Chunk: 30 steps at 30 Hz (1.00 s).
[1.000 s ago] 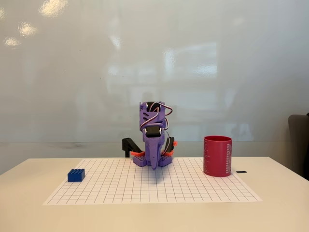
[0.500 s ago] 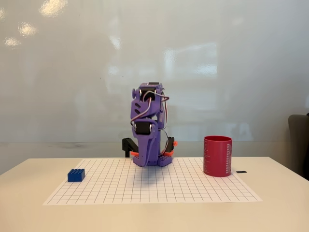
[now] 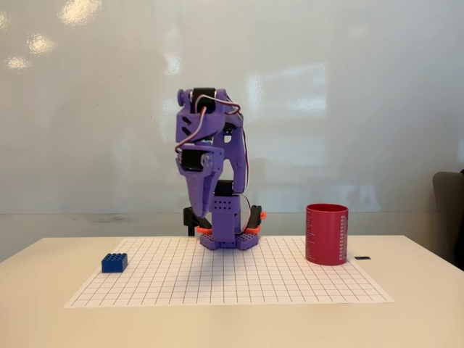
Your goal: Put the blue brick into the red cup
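— While looking across the whole setup, what was seen, biggest first?

— Saw a pale table (image 3: 428, 319) with a white gridded mat (image 3: 290, 279) spread over its middle, before a glossy white wall (image 3: 348, 87). Noted the purple arm (image 3: 217, 174) standing on its base at the mat's far edge, folded high, with the gripper (image 3: 199, 212) pointing down and hanging well above the mat, holding nothing.

— And the jaws, apart or together?

— Looked pressed together into one tapered tip, though seen from a narrow angle, so could not tell for certain.

— Then the task's things?

— Found the red cup (image 3: 327, 233) upright on the mat's right side in the fixed view, mouth up, pale dotted lines down its side. Spotted the blue brick (image 3: 114, 262) lying studs-up on the mat's left edge, well apart from the cup and from the gripper. Noticed last a tiny dark object (image 3: 362, 258) just right of the cup.
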### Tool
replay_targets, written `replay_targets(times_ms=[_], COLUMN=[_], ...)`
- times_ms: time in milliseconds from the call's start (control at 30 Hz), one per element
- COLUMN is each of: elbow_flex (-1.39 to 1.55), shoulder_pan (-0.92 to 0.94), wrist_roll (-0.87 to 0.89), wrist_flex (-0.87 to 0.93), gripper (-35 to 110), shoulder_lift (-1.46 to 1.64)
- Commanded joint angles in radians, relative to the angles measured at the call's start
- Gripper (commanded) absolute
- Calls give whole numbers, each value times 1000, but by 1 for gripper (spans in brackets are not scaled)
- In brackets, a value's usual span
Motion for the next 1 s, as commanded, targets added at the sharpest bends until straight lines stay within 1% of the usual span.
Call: replay_targets(times_ms=[0, 233, 633, 767, 967], elbow_flex=[-161, -230, -229, -229, -195], shoulder_pan=[100, 293, 623, 653, 650], wrist_roll=[109, 272, 371, 377, 359], wrist_flex=[23, -12, -123, -98, -57], gripper=[-1, -1, -1, -1, -1], shoulder_lift=[-72, -236, -345, -345, -342])
